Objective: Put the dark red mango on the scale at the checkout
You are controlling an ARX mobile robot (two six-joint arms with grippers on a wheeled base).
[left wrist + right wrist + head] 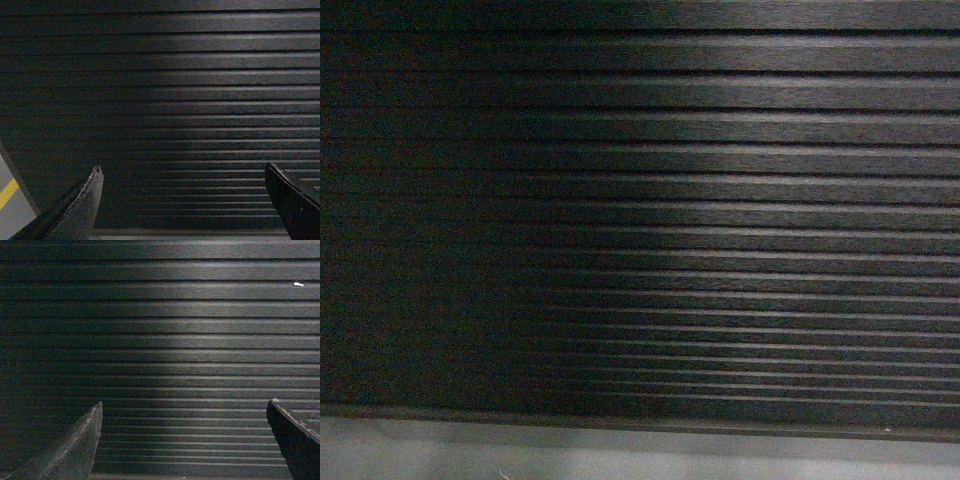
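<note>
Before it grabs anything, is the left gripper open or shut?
Open: the left gripper's two fingertips stand far apart, nothing between them, only the checkout's slatted front behind.

dark slatted checkout [650, 200], grey floor [620, 455]

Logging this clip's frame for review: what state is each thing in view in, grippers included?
left gripper: open, fingers spread wide, holding nothing, facing the slatted panel.
right gripper: open, fingers spread wide, holding nothing, facing the slatted panel.
checkout: slatted front fills all three views; top not visible.
grey floor: strip seen beyond the panel's bottom edge.
Mango and scale: not in view.
</note>
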